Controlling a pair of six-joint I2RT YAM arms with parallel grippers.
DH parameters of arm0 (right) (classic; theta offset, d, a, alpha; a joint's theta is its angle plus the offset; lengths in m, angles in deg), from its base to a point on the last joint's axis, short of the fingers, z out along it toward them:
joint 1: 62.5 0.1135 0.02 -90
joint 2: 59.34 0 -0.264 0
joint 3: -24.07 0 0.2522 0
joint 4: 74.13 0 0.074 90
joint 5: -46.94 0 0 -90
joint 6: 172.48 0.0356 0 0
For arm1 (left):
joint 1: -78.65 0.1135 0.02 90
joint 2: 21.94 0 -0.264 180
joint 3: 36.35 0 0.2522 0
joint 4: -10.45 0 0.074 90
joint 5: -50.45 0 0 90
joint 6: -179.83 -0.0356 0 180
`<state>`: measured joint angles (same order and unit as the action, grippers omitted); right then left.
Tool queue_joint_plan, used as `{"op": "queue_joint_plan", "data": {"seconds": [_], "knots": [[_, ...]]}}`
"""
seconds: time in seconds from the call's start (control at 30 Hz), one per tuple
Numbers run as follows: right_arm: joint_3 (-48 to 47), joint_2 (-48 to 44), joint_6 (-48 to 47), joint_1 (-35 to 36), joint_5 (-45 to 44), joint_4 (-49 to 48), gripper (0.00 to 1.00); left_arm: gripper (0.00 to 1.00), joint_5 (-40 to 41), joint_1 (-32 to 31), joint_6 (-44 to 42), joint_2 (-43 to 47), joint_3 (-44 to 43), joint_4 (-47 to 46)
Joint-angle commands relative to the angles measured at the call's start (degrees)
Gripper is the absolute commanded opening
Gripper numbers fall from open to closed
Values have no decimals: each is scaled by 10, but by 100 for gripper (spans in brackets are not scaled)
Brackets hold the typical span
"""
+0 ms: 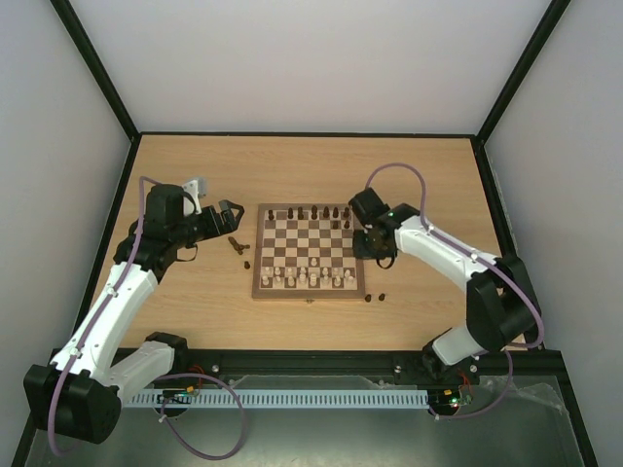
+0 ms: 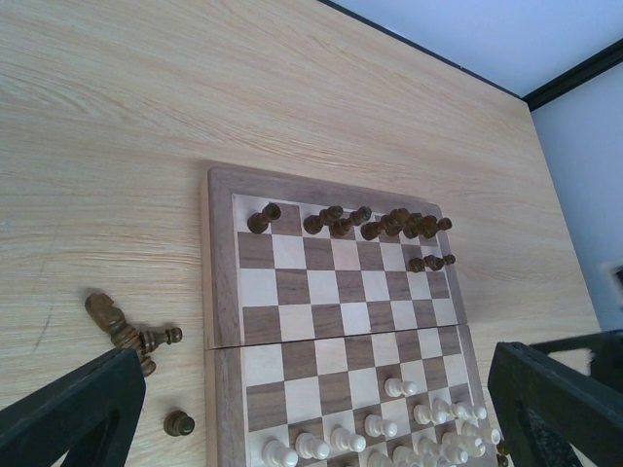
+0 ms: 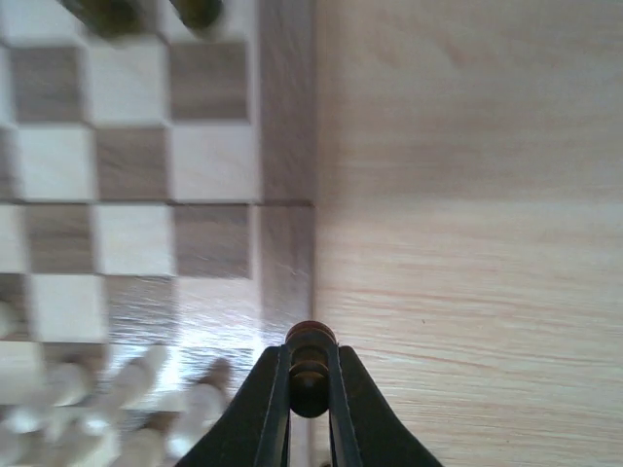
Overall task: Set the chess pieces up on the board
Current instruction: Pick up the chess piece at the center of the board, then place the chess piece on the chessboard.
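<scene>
The board [image 1: 258, 255] lies mid-table. Dark chess pieces [image 1: 313, 211] stand along its far row, and in the left wrist view they crowd that row [image 2: 389, 222]. More dark pieces lie on the table left of the board [image 1: 237, 245] [image 2: 122, 326], and a lone pawn [image 2: 178, 423] stands upright nearby. Two sit off the near right corner [image 1: 375, 297]. My right gripper [image 3: 311, 375] is shut on a dark piece [image 3: 311, 348], over the board's right border [image 3: 284, 146]. My left gripper [image 1: 231, 212] hangs open left of the board, holding nothing.
Cream chessmen [image 1: 310, 278] fill the board's two near rows, and they show blurred at the lower left of the right wrist view [image 3: 68, 409]. Bare wooden tabletop [image 1: 438, 195] surrounds the board. Black frame rails [image 1: 311, 135] edge the table.
</scene>
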<state>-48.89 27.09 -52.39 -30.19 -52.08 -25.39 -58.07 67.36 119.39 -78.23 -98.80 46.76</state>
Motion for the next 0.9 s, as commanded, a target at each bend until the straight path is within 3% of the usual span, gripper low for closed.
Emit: {"op": "queue_joint_plan", "data": {"seconds": [0.0,0.43,0.87], "knots": [[-93,-18,-22,-1,4,79,8,99,-8,3,0,-1,3,-10],[-341,178,-69,27,34,119,7,99,-2,3,1,-7,3,-12],[-392,281,-80,36,35,106,7,99,6,3,-1,-16,9,-17]]}}
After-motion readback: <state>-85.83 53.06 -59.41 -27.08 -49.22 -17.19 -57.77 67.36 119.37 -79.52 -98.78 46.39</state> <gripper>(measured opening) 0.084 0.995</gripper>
